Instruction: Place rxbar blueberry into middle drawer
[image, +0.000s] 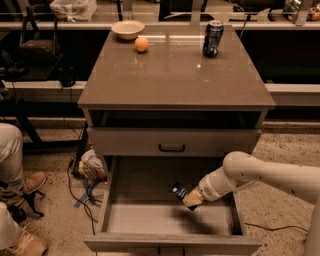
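Wrapper of dark blue with a fleck of white print marks the rxbar blueberry (178, 190), a small flat bar tilted on a slant. Its white lettering cannot be read. It is being let go at its right end by the gripper (187, 196), whose fingers are opening. Bar and gripper are inside the pulled-out middle drawer (145, 217), right of its centre and toward the back, above the pale floor. Whether the bar's lower corner touches the floor cannot be told; a soft shadow lies on the floor below it. The white arm (260, 175) reaches in over the drawer's right wall.

Nothing but the bar and the gripper shows within the drawer's low walls. Above it the upper drawer (125, 142) is closed, showing a grey front with a black handle (171, 148).

On the cabinet top (175, 80) a dark drink can (212, 38) stands upright near the back right, its label too indistinct to read. Toward the back left an orange (142, 44) lies just beside a pale bowl (128, 29); the bowl's inside cannot be made out.

On the ground left of the cabinet lie tangled cables (82, 195), and a person's leg and shoes (22, 182) show at the left edge.
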